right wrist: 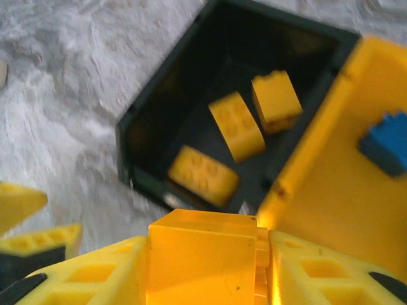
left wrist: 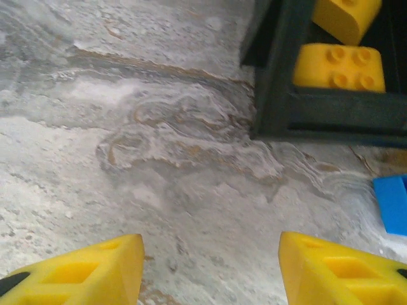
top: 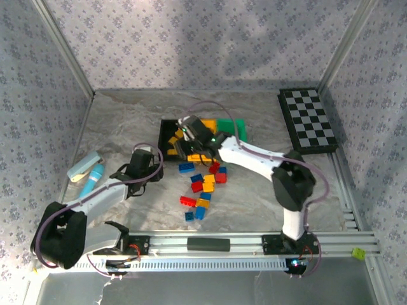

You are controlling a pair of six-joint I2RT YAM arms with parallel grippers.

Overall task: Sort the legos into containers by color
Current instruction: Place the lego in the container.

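A grey marbled desk (top: 127, 121) sits inside walls of pale flowered fabric (top: 191, 44), with a chequered board (top: 308, 121) lying at its far right. Three bins stand side by side towards the far middle: a black bin (top: 164, 135) on the left, a yellow bin (right wrist: 318, 190) next to it, and a green bin (top: 239, 126) on the right.

The right fingers (right wrist: 318, 279) are closed on a yellow brick (right wrist: 200, 244), gripping it from both sides. In the right wrist view the black bin and the yellow bin lie just ahead of it, touching along one wall. Three yellow bricks (right wrist: 236, 126) lie on the floor of the black bin, and a blue brick (right wrist: 385, 143) lies inside the yellow bin.

The left fingers (left wrist: 82, 273) stand well apart with nothing between them — only bare desk shows in the gap. They hang low, just to the left of the black bin's near corner.

The loose bricks (top: 203, 185) — red, yellow and blue — are scattered on the desk in front of the bins, between the two arms. Two pale blue objects (top: 89, 171) lie at the left side of the desk, well apart from the bricks.
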